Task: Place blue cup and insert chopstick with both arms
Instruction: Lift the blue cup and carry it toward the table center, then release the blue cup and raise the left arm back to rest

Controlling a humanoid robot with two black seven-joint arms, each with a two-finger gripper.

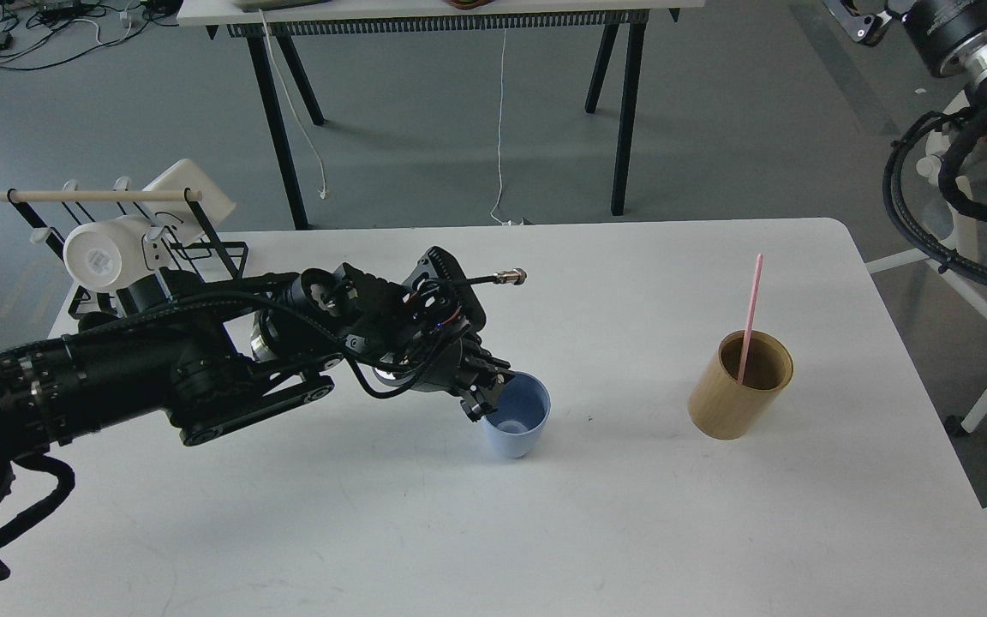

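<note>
**Blue cup upright on the table, left gripper on its rim**

The left arm reaches in from the left, low over the white table (631, 531). Its gripper, the left gripper (487, 396), sits at the near-left rim of the blue cup (517, 422), with the fingers pinched on the cup wall. The cup stands upright, mouth up, its base on the tabletop near the middle of the table.

Well apart to the right stands a tan wooden cylinder (739, 387), open at the top. The pink chopstick (750, 310) leans inside it, its upper end rising well above the rim.

At the table's far-left corner a black wire rack (202, 248) holds a white mug (104, 250) lying on its side.

Parts of the right arm (969, 43) show at the top right, off the table; its gripper is out of view
</note>
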